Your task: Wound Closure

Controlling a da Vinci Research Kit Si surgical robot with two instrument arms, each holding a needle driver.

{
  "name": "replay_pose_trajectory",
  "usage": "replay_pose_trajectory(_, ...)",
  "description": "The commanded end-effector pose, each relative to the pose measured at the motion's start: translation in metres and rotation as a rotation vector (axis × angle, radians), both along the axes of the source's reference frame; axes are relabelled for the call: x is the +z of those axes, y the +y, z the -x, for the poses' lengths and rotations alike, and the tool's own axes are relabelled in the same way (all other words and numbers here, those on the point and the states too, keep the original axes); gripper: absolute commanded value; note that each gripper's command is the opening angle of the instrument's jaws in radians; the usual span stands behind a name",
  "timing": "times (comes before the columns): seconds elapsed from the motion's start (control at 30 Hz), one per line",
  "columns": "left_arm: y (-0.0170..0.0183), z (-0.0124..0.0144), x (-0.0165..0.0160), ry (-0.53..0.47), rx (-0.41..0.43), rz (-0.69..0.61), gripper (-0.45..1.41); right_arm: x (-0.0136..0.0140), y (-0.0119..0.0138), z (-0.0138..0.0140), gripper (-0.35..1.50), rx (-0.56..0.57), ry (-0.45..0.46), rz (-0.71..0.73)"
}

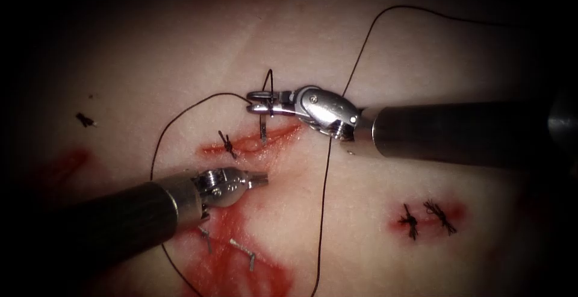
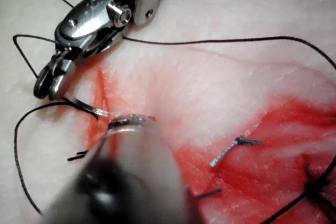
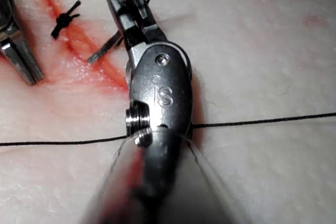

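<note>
- Gripping the steel needle (image 1: 264, 129) near its tail: right tool (image 1: 260, 102); tip in the cut (image 1: 253, 143).
- Left tool (image 1: 257, 179) closed, empty.
- Black thread (image 1: 325, 200) on pale, wet tissue (image 1: 373, 225).

Polished, glossy metal right tool (image 1: 260, 101), dark matt shaft (image 1: 457, 133) behind it, shiny steel needle (image 1: 264, 129) just below its tip, thin matt black thread (image 1: 328, 176), pale, moist, faintly grainy tissue (image 1: 373, 212), wet glossy red fluid (image 1: 241, 267) beside the metal left tool (image 1: 256, 180)

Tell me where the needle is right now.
In the endoscope view the needle is held near its thread end by the right tool, just above the cut; its tip points down to the cut beside a knotted stitch.
</note>
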State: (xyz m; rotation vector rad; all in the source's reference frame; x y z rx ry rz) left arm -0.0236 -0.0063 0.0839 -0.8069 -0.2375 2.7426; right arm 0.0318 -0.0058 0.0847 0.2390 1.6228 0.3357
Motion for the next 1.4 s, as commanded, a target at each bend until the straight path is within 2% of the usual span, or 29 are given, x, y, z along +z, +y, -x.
replay_pose_trajectory(0.03, 0.0000, 0.0006, 0.0010, -0.001, 0.002, 0.001, 0.07, 0.0002, 0.0001, -0.0008, -0.35, -0.013, 0.007, -0.009)
replay_pose_trajectory(0.4, 0.0002, 0.0004, 0.0015, 0.003, 0.008, 0.002, 0.07, 0.0003, -0.0004, -0.0019, -0.35, -0.156, -0.029, -0.060)
replay_pose_trajectory(0.87, 0.0000, 0.0000, 0.0026, 0.019, 0.024, 0.003, 0.05, 0.0004, 0.0007, -0.0017, -0.35, -0.194, -0.066, -0.076)
replay_pose_trajectory(1.2, 0.0003, -0.0001, 0.0029, 0.019, 0.022, 0.002, 0.09, 0.0007, -0.0003, -0.0022, -0.35, -0.225, -0.076, -0.156)
replay_pose_trajectory(1.4, 0.0003, -0.0003, 0.0029, 0.018, 0.023, 0.002, 0.07, 0.0012, -0.0010, -0.0022, -0.35, -0.248, -0.100, -0.306)
